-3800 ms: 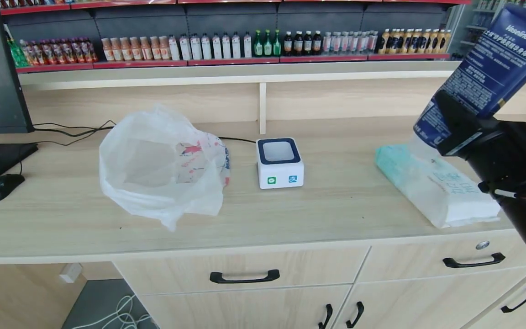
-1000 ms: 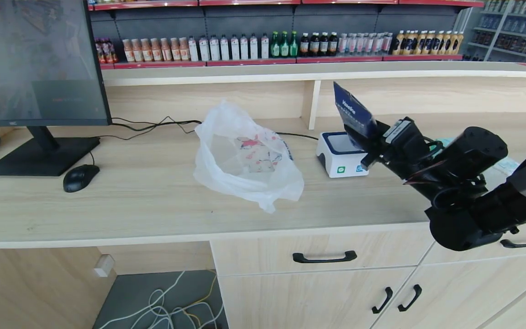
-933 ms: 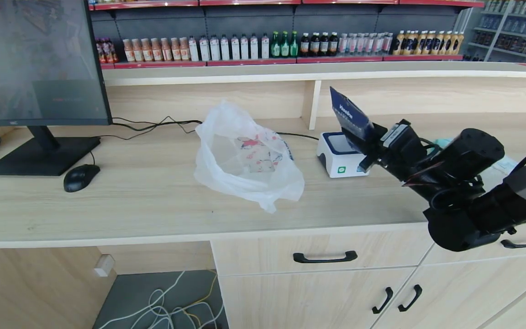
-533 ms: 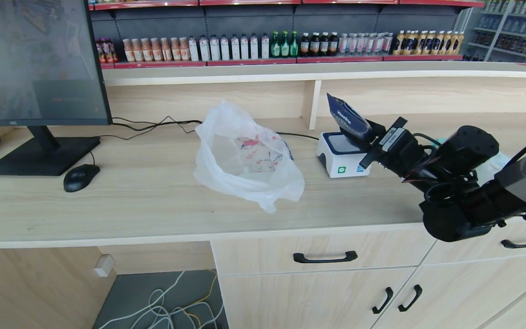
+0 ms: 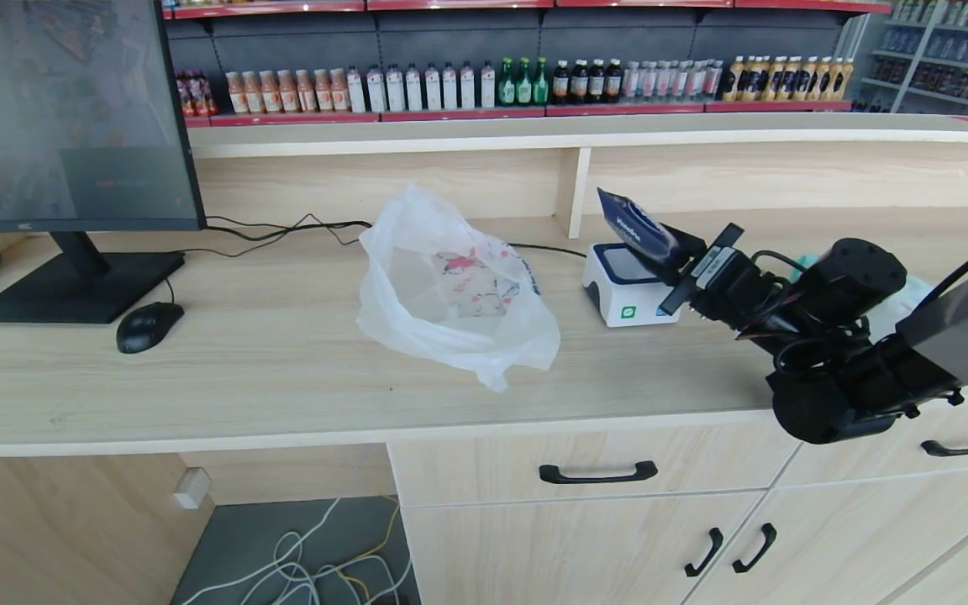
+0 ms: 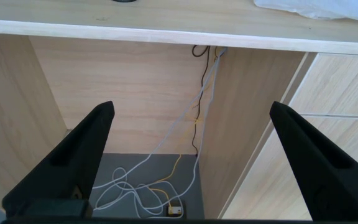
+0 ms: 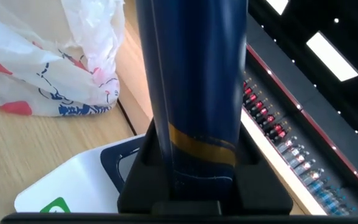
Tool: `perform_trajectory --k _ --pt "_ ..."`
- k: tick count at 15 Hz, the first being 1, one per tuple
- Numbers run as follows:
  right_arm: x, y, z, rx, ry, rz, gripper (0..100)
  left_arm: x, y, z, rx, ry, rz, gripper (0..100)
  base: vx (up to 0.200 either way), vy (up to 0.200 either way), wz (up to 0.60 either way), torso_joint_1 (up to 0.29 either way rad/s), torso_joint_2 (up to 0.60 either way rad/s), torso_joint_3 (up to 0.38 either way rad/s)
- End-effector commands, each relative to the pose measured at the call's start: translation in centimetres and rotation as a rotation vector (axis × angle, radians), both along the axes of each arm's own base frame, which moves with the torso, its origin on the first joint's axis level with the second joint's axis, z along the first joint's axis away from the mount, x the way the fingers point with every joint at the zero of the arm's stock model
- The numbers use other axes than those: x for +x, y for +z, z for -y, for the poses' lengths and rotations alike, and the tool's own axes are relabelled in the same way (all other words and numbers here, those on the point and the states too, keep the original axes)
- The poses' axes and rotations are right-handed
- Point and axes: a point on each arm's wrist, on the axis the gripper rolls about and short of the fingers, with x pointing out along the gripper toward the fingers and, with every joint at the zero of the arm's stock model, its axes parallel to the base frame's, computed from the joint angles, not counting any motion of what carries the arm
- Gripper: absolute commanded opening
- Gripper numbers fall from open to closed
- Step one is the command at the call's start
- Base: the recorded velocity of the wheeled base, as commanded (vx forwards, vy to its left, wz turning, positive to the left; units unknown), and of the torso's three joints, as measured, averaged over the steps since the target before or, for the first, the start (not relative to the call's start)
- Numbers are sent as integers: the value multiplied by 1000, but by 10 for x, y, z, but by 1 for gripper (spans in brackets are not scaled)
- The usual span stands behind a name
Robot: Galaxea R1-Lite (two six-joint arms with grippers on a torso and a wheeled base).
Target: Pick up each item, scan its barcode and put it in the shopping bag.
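My right fingers (image 5: 700, 267) are clamped on the cap end of the dark blue plastic tube (image 5: 633, 228). It hangs just above the white box scanner (image 5: 618, 304), its long axis tilted and its crimped end pointing up toward the back of the bench. The pale wood bench (image 5: 282, 370) is bare along its front edge. An upright wooden divider (image 5: 572, 189) stands close behind the scanner. My left fingers (image 6: 79, 155) are spread wide, holding nothing, below the bench edge.
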Motion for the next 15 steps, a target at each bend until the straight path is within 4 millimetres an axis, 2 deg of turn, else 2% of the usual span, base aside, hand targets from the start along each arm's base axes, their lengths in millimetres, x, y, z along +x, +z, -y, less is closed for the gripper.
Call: perform_trajectory --k 1,4,10,12,15 --pt "3 -6 -1 -2 -1 -13 0 0 0 0 0 0 1 100 0 0 0 0 0 0" --pt "5 -10 -1 -1 -2 -24 0 0 0 0 0 0 1 100 0 0 0 0 0 0" --pt "7 -4 -2 11 0 -6 0 0 0 0 0 0 -1 100 0 0 0 0 0 0" --pt "6 0 -2 25 6 -10 0 0 0 0 0 0 1 100 0 0 0 0 0 0" --pt "-1 17 -3 107 -26 -15 0 0 0 0 0 0 -1 100 0 0 0 0 0 0"
